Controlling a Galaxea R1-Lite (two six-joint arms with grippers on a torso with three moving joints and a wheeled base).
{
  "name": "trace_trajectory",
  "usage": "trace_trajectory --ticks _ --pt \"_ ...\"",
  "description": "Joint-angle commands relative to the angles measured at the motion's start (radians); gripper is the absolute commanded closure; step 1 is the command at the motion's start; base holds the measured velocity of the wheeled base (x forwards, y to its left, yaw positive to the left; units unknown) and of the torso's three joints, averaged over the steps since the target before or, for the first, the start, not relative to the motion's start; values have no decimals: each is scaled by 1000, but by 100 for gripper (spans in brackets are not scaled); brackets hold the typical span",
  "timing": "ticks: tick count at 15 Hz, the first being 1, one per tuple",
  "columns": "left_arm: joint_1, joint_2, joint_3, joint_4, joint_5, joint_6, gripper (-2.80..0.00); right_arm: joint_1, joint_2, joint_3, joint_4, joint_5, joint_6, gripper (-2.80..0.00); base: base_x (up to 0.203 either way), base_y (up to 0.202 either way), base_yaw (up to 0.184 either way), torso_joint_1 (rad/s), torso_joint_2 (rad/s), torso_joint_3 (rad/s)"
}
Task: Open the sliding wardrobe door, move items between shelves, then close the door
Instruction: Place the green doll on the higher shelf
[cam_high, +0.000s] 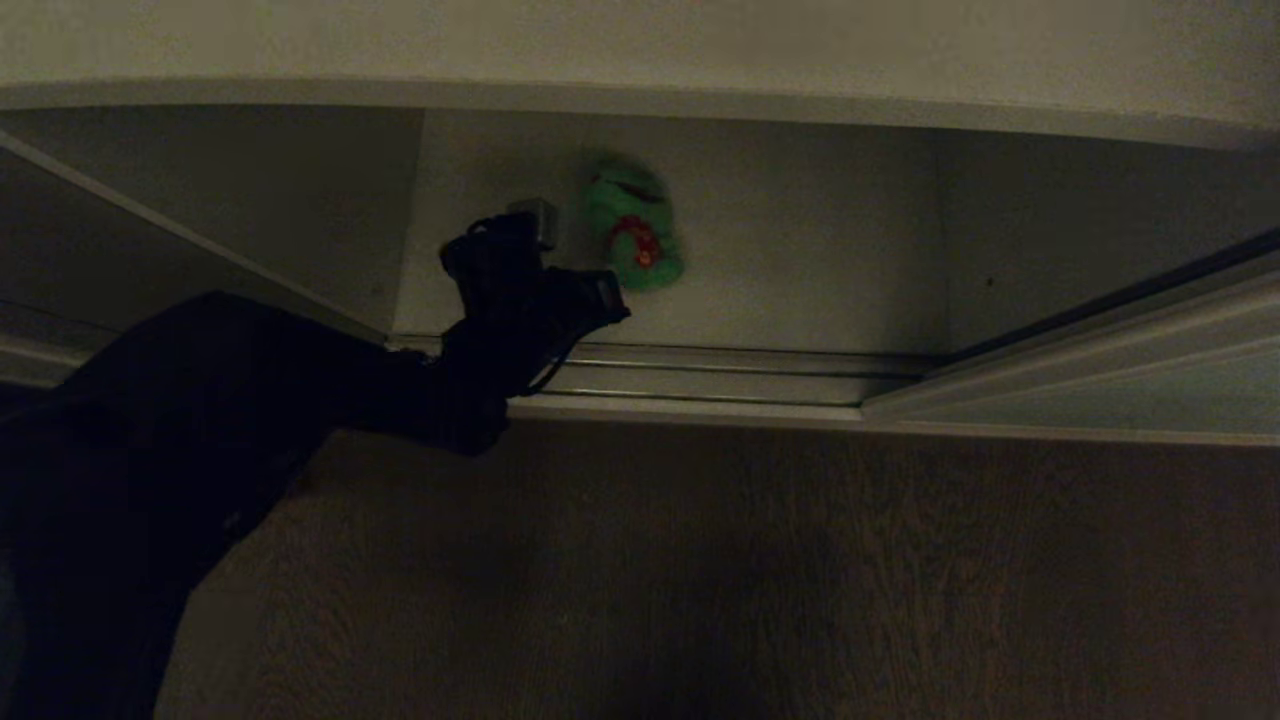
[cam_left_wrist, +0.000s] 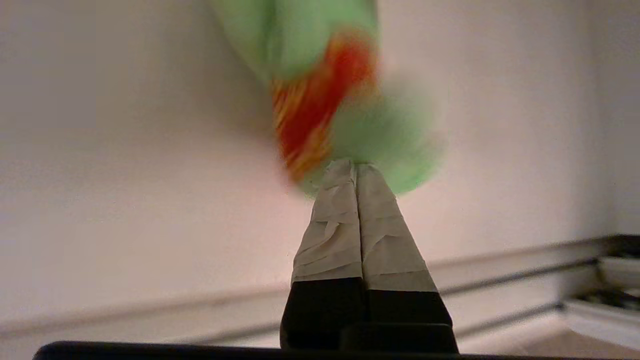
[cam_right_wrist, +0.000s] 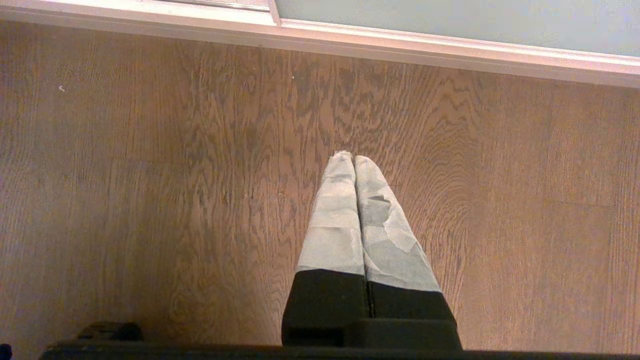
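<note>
The left gripper is being seen closest, its taped fingers pressed fully together with a pinch of the green frog caught at their tips; the toy is being held clear of the white bottom shelf inside the wardrobe, its red flowered belly turned partly toward the lens. In the head view the same gripper is being reached in over the sliding track, with the frog just beyond it against the white board. The sliding wardrobe door is being shown pushed aside on the right, leaving the opening wide. The wooden floor is being seen in front of the track. The right gripper is being held idle above the floor, its fingers closed on nothing. The frog's outline is being blurred in both views, its head is being cut off in the wrist view, and the head view is being kept very dark, so finer detail cannot be made out; no writing is being shown anywhere
</note>
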Motion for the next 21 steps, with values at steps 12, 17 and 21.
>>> trace_trajectory --ticks 12,17,21 --pt "-4 -514 503 256 48 -5 0 0 -3 0 0 0 0 0 0 0 0 0 0 0" --pt "-9 -301 360 253 94 -27 -280 0 -3 0 0 0 0 0 0 0 0 0 0 0" --pt "-9 -129 213 253 113 -34 -280 0 -3 0 0 0 0 0 0 0 0 0 0 0"
